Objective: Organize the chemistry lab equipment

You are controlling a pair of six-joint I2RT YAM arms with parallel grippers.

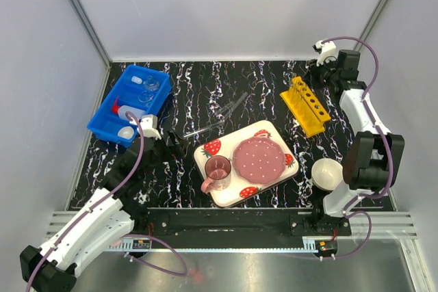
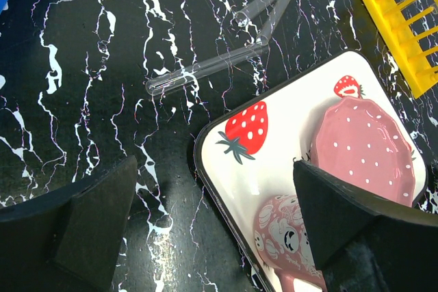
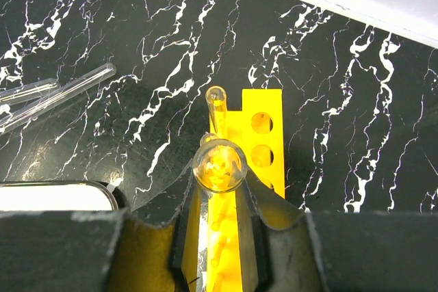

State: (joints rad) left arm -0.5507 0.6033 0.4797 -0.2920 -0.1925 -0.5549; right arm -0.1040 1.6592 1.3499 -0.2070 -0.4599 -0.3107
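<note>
Clamped in the closed right claw [image 3: 220, 193]: one clear glass tube [image 3: 217, 115], open mouth toward the wrist camera, rounded end down by the end of the yellow rack [image 3: 264, 135]; hard to tell whether inside a hole or just above one. Rack set at a slant on the far right of the black marbled surface [image 1: 205, 83]. Left of it, mid-surface, three loose tubes [image 1: 220, 118] lying flat and close together. At the far left, a blue bin [image 1: 98, 125] holding the beaker [image 1: 152, 85], the flask [image 1: 145, 98], the white squeeze bottle [image 1: 129, 111] with its red spout, and the small white dome [image 1: 126, 131]. Left claw [image 2: 219, 227] spread wide, gripping nothing, well above the surface between bin and strawberry tray [image 1: 233, 200]. On the tray, a pink plate [image 1: 260, 158] and a pink cup [image 1: 217, 169]. Just beside the right arm's base, a white bowl [image 1: 326, 172].
</note>
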